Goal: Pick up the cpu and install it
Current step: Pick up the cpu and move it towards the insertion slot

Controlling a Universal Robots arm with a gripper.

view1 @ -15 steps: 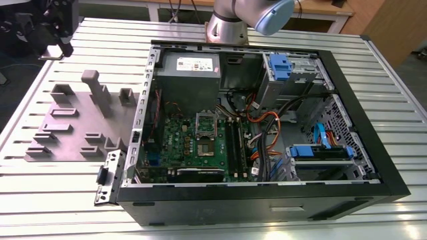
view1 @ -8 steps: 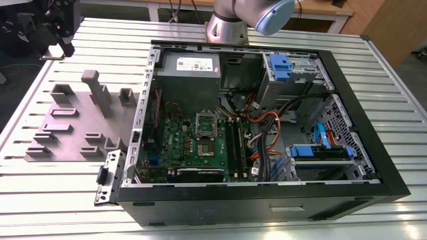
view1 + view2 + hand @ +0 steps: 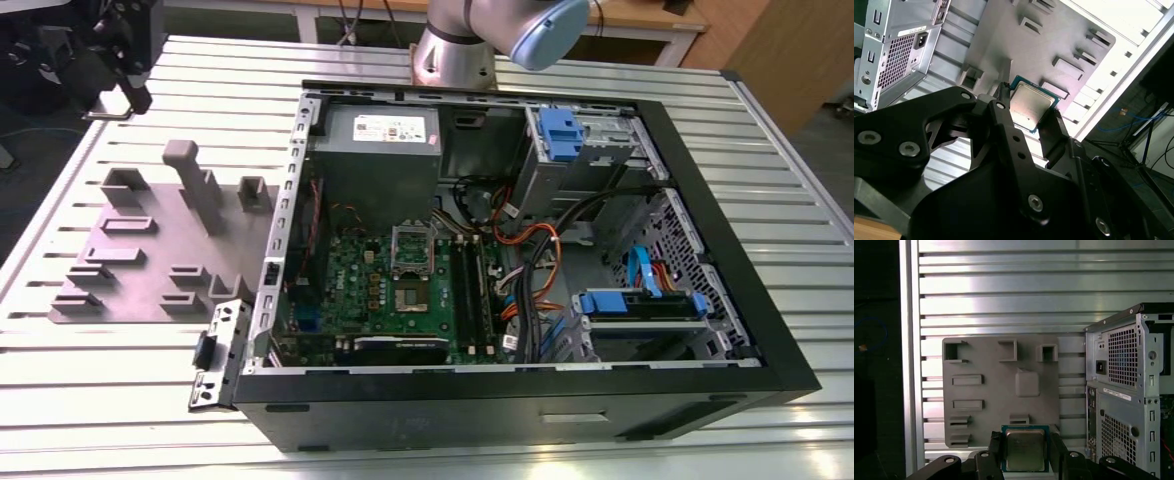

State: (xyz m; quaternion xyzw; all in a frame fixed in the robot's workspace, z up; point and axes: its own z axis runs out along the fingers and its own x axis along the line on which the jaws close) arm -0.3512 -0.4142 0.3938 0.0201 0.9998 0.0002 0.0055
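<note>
Clamping flat square silver-topped cpu (image 3: 1025,452) | black tool (image 3: 1026,445) | backdrop: grey moulded plate (image 3: 984,390)

Jaws grip the cpu (image 3: 1025,450) over the grey plate (image 3: 985,392), beside the computer case (image 3: 1124,400).

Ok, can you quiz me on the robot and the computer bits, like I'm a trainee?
1. True or false: the gripper is shut on the cpu.
2. In the first wrist view, what lies behind the cpu? A) the grey moulded plate B) a keyboard C) a red box.
3. Fill in: in the exterior view, the circuit board inside the computer case is coloured ____.

Key: 1 true; 2 A; 3 green.
</note>
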